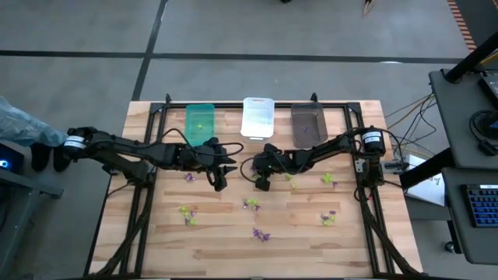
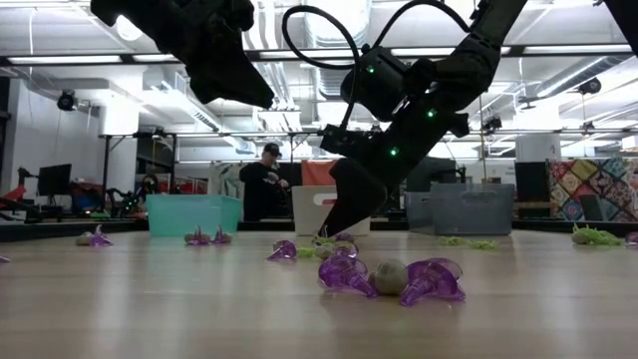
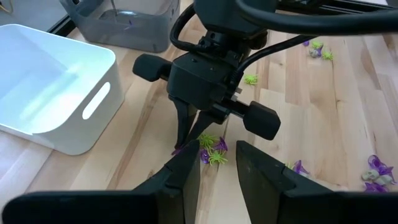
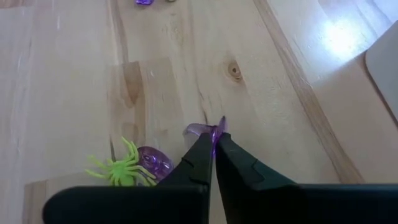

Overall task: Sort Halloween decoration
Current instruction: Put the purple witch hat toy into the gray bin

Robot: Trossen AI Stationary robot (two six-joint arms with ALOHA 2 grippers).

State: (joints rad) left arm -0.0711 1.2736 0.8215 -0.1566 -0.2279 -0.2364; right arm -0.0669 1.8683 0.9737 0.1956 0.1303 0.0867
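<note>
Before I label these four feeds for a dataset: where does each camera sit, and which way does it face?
High: overhead, straight down on the table; both arms, three bins.
Low: table height, level into the room; both arms come from above, a person behind.
Left wrist: on the left arm, past the open left gripper at the right gripper and white bin.
Right wrist: on the right arm, down at the wood; own fingers shut on a purple trinket, green spider beside.
Shared: both wrist views show that trinket cluster.

Glossy translucent plastic trinkets [image 4: 205, 130]; matt wood table [image 1: 296, 225].
</note>
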